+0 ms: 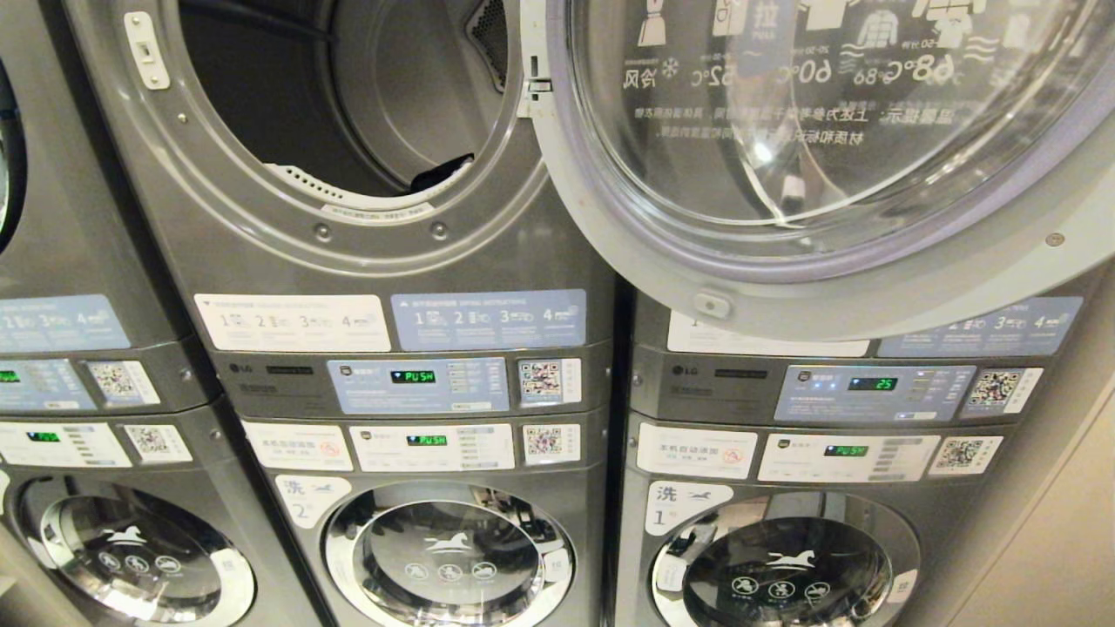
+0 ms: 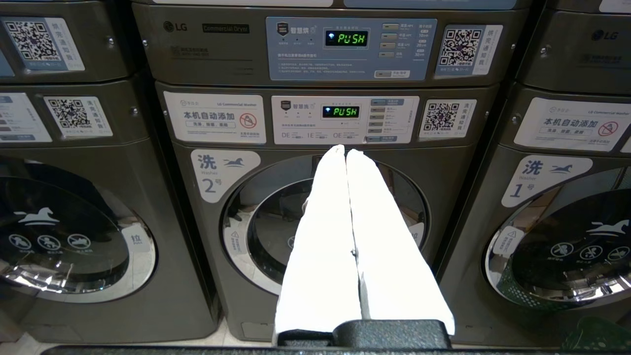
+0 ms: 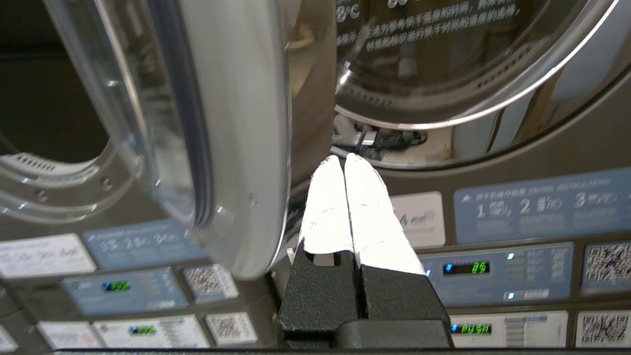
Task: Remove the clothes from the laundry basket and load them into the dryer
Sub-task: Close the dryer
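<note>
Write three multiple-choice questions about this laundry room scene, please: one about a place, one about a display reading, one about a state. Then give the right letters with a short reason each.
1. Where does the open dryer door hang?
A. in front of the upper machine on the right
B. over the washer marked 2
C. on the floor

2. What does the display of the upper right machine read?
A. PUSH
B. 25
C. 60

3. How are the fingers of the right gripper?
A. wide apart
B. shut on a shirt
C. shut, holding nothing

Answers:
1. A: the head view shows the round glass door swung to the right, covering that machine's front.
2. B: green digits show 25; the dryer display beside it reads PUSH.
3. C: the white fingers meet, with nothing between them.
</note>
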Controlling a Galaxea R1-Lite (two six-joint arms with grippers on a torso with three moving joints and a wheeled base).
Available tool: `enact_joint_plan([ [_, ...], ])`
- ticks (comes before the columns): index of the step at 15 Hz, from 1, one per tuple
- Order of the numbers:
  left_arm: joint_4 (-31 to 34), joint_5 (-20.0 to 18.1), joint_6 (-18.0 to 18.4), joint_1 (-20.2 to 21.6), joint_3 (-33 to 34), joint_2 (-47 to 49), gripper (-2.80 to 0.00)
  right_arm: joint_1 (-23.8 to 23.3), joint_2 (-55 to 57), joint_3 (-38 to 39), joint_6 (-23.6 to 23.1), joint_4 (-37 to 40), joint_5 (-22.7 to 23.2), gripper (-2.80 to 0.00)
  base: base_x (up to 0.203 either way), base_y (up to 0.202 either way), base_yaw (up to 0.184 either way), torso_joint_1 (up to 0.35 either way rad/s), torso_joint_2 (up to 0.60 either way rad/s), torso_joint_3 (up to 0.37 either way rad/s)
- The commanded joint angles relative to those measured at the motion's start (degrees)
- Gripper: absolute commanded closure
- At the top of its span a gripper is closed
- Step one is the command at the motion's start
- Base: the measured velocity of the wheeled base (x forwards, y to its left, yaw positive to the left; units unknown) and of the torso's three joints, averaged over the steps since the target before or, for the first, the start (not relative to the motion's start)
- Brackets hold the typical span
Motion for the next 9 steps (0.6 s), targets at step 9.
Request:
enact_joint_plan([
  [9, 0.0, 0.01, 0.03, 0.03, 0.0, -0.02, 0.0, 0.15, 10.81, -0.49, -1.89, -9.33, -3.6, 0.0, 0.0, 0.0, 0.0, 0.0, 0.0, 0.0],
])
